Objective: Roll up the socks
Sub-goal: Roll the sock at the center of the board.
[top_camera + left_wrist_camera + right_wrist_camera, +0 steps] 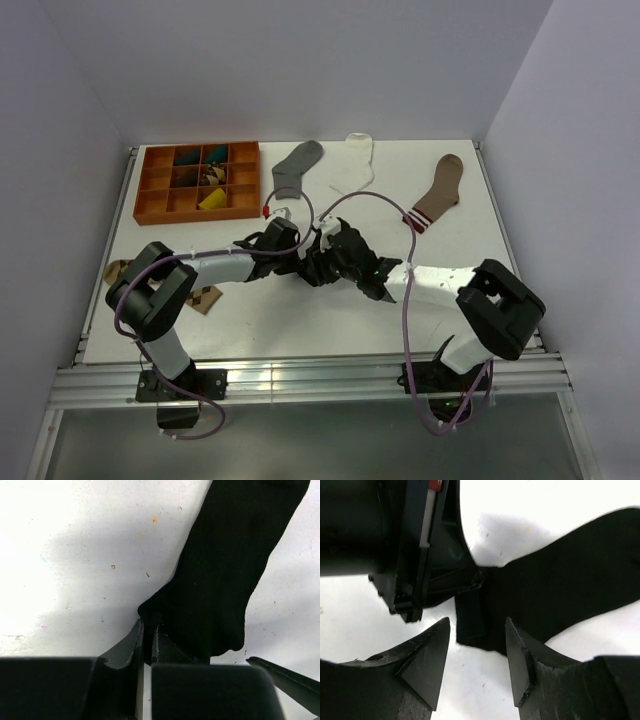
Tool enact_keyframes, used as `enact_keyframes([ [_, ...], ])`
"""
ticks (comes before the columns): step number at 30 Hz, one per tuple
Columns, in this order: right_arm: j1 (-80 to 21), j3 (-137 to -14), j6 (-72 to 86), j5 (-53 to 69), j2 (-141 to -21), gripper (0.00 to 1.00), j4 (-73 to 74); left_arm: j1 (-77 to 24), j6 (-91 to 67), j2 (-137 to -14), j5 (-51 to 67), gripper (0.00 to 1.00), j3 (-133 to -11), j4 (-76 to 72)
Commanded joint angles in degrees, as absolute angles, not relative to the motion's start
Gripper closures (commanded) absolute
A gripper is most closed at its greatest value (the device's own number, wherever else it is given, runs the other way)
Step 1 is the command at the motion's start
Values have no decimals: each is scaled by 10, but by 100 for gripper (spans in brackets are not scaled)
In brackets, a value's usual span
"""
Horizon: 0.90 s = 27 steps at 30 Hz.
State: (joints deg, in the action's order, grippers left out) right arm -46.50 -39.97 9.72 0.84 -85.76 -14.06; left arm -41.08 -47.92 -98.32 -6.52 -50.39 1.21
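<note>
One black sock (230, 570): left gripper (148, 630) jaws clenched on edge, right gripper (477, 625) jaws spread.

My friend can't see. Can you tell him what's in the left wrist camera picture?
The left gripper pinches the edge of a black sock between its nearly closed fingers at the bottom of the picture. The sock lies flat on a white table and stretches away toward the top right.

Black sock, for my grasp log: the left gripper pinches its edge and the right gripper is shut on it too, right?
No: the right gripper is open, jaws apart, as the right wrist view shows. The left gripper does pinch the edge of the black sock.
</note>
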Motion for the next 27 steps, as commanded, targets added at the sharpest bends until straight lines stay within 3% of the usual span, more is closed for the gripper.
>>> enact_keyframes([
  [1,-483,-394,45,-42,-865,44,-220,-414,-478,-993,-84,100,-504,56],
  [22,-531,-366,33,-25,-951,46,-281,-416,-489,-998,-82,100,-508,56],
  [27,-537,-382,40,-59,-984,51,-261,-416,-496,-997,-84,100,-506,60],
])
